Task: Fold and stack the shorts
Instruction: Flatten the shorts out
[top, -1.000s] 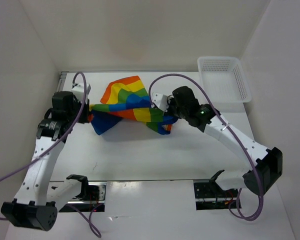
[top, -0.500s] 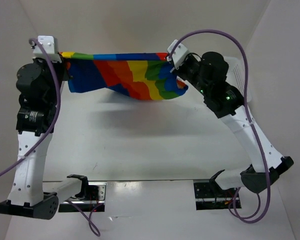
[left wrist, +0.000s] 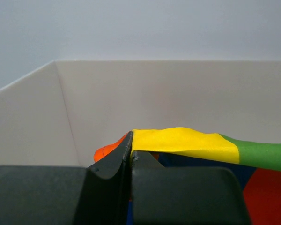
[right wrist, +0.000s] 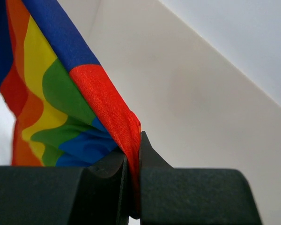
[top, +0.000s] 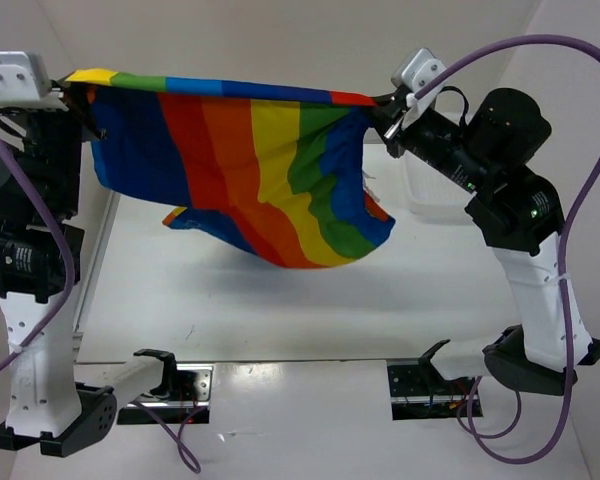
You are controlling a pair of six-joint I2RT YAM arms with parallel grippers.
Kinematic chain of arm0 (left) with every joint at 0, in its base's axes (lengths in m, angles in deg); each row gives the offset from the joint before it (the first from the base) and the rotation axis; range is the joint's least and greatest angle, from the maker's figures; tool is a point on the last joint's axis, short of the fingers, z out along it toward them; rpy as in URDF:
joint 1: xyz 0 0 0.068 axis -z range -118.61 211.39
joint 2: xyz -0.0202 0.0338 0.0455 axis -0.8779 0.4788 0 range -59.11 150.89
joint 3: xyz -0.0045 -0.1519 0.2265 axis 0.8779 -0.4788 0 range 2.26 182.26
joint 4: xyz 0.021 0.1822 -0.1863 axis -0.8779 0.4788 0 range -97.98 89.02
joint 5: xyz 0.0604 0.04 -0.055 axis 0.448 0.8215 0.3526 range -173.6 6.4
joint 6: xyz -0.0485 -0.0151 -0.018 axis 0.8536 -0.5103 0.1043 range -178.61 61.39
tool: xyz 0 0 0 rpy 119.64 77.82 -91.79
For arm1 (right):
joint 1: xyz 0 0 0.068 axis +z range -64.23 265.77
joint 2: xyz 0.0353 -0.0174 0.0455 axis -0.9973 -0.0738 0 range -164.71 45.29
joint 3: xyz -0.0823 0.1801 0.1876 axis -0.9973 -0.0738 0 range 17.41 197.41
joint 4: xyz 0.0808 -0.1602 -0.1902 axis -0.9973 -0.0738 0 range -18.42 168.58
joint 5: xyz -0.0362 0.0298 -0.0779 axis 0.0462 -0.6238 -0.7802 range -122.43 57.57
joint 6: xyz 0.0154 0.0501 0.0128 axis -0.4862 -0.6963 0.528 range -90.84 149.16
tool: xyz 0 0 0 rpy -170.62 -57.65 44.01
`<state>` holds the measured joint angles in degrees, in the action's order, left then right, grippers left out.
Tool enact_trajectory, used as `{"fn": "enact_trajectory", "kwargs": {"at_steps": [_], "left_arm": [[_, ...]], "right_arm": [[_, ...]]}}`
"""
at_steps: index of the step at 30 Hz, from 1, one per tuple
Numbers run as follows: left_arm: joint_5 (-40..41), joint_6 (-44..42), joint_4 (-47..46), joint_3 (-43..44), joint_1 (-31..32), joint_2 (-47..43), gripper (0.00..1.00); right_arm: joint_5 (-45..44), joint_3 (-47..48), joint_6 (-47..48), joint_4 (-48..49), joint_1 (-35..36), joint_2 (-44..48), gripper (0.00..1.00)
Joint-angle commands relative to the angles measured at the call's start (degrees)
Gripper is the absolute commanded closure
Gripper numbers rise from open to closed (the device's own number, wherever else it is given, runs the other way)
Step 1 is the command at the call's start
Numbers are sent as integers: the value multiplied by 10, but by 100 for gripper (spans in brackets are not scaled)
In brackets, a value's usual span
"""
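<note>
The rainbow-striped shorts [top: 245, 170] hang stretched in the air between both arms, high above the table. My left gripper [top: 80, 92] is shut on the yellow and orange corner of the shorts [left wrist: 178, 140] at the upper left. My right gripper [top: 378, 108] is shut on the red edge of the shorts [right wrist: 110, 108] at the upper right. The top edge is pulled taut. The lower part sags to a point toward the middle right, above the table. No drawstring shows.
A white mesh basket [top: 430, 195] sits at the back right of the table, partly hidden behind my right arm. White walls [top: 280, 50] close in the back and both sides. The white table [top: 280, 310] lies under the hanging cloth.
Both grippers have lifted the shorts off the table, risen high and pulled apart. The cloth has spread from a crumpled heap into a wide hanging sheet.
</note>
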<state>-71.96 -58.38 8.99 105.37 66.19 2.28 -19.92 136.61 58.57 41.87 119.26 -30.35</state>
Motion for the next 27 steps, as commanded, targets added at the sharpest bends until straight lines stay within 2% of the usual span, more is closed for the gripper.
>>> {"fn": "enact_trajectory", "kwargs": {"at_steps": [1, 7, 11, 15, 19, 20, 21, 22, 24, 27], "left_arm": [[61, -2, -46, 40, -13, 40, 100], [34, -2, -20, 100, -7, 194, 100], [10, -2, -26, 116, -7, 311, 100], [-26, -2, 32, 198, -19, 429, 99], [-39, -2, 25, 222, -19, 516, 95], [-39, -2, 20, 229, -19, 550, 89], [-39, -2, 25, 241, -19, 569, 80], [-39, -2, 35, 285, -19, 609, 67], [-39, -2, 84, 354, -25, 652, 52], [-34, -2, 180, 529, -32, 723, 43]], "right_arm": [[-47, 30, -59, 28, -12, -14, 100], [-135, -99, -71, 102, -19, -51, 100], [-146, -176, -95, 139, -58, -105, 100], [-160, -171, -136, 139, -109, -193, 100], [-166, -128, -166, 133, -128, -282, 98], [-166, -118, -172, 133, -128, -318, 75], [-166, -106, -178, 133, -128, -337, 59], [-166, -72, -200, 127, -135, -377, 41], [-184, -32, -219, 121, -141, -412, 6], [-199, 31, -225, 116, -141, -441, 1]]}}
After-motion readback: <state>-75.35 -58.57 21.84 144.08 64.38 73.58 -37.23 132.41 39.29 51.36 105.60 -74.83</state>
